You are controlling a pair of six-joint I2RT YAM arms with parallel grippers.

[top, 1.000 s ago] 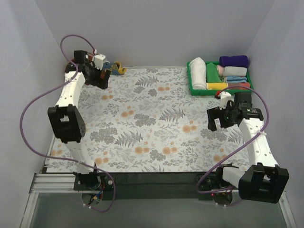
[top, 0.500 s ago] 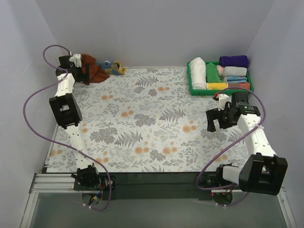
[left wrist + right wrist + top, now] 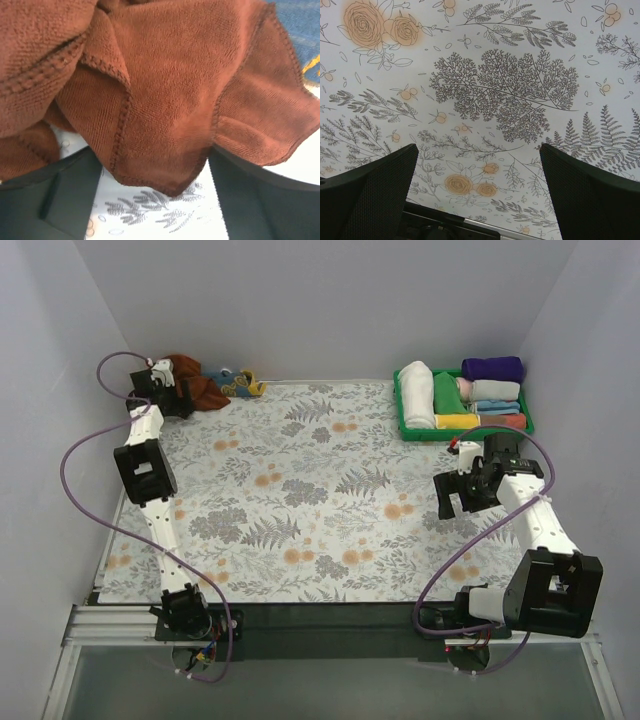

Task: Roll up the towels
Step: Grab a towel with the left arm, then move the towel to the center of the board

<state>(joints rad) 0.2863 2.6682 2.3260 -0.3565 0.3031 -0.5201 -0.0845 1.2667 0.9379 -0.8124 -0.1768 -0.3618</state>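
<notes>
The rust-brown towel (image 3: 200,390) lies crumpled in the far left corner of the table. It fills most of the left wrist view (image 3: 165,90). My left gripper (image 3: 178,398) is right at its left edge, open. One hem corner of the towel hangs between the two spread fingers (image 3: 50,200) without being clamped. The blue towel with mustard-yellow patches (image 3: 241,384) lies bunched just right of the brown one; a bit of it shows in the left wrist view (image 3: 302,30). My right gripper (image 3: 457,494) is open and empty above the floral table cover (image 3: 495,90) at the right.
A green plastic tray (image 3: 404,420) at the back right holds several rolled cloths, among them white, green and purple. The grey walls stand close behind and left of the towels. Purple cables loop off both arms.
My left arm has come down to the brown towel in the far left corner and now sits at its left edge. The right arm has shifted only slightly.
</notes>
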